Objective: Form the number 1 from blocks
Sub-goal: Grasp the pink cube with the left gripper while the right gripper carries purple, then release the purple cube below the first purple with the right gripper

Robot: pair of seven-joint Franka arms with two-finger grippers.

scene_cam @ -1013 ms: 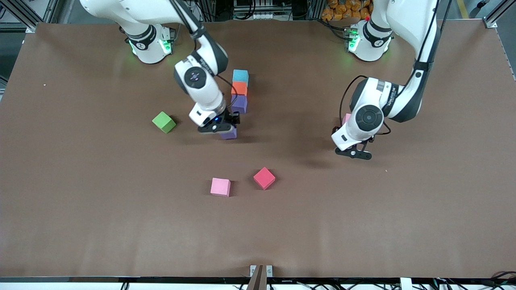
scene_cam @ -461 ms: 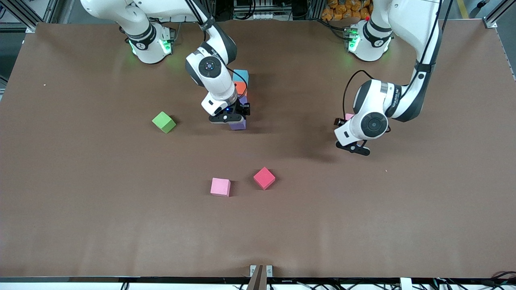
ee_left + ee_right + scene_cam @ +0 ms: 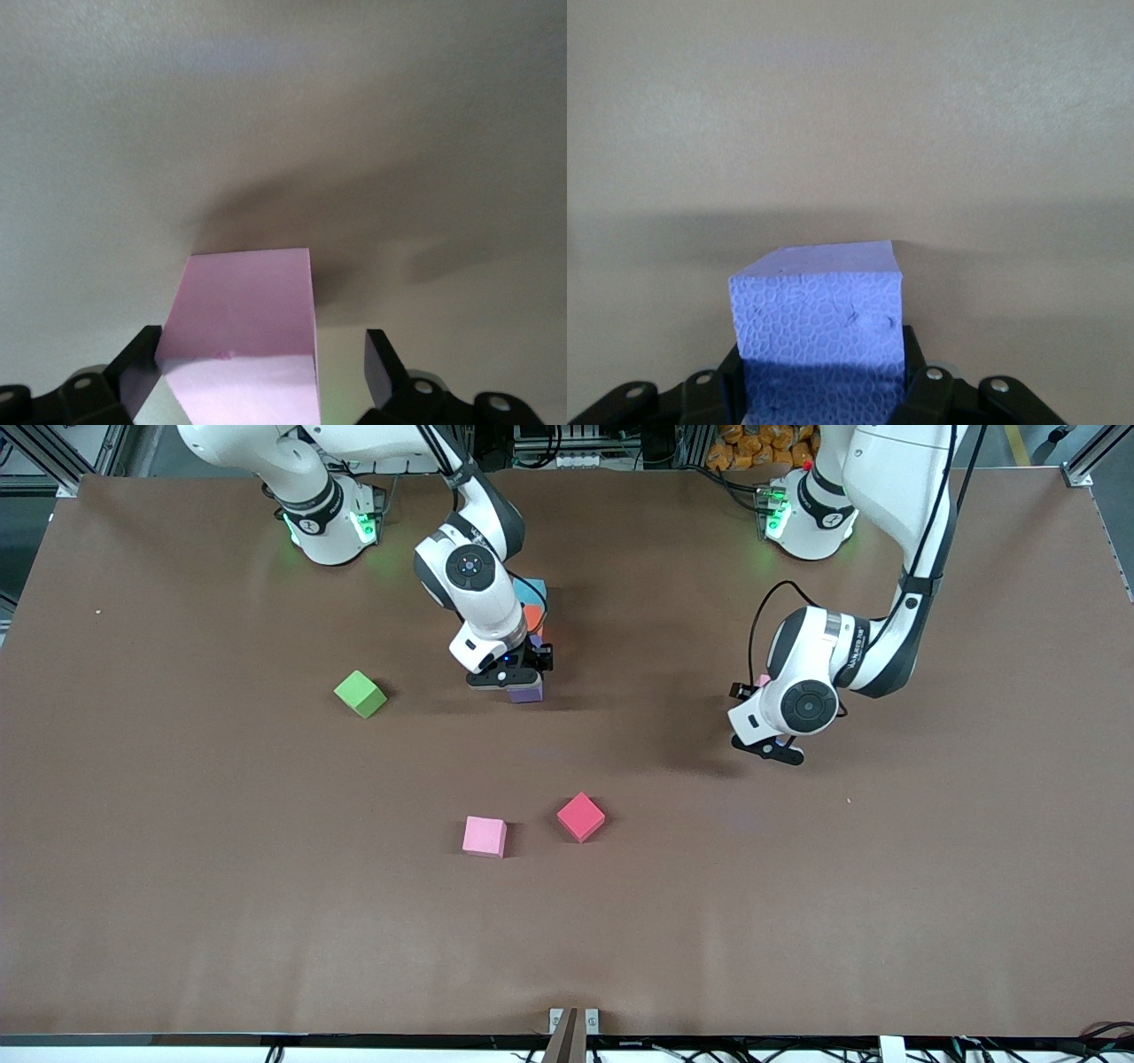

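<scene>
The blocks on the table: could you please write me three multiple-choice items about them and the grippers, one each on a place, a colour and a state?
1. Which block lies beside the red block?
A. green block
B. pink block
C. cyan block

2. What colour is the block in the right gripper?
A. purple block
B. orange block
C. green block

3. In what state is the left gripper?
A. shut on a green block
B. shut on nothing
C. open

Answers:
1 B: the pink block sits next to the red one, the two nearest the front camera.
2 A: the right wrist view shows a purple block clamped between the fingers.
3 C: the left wrist view shows its fingers spread wide, with a second pink block between them.
</scene>
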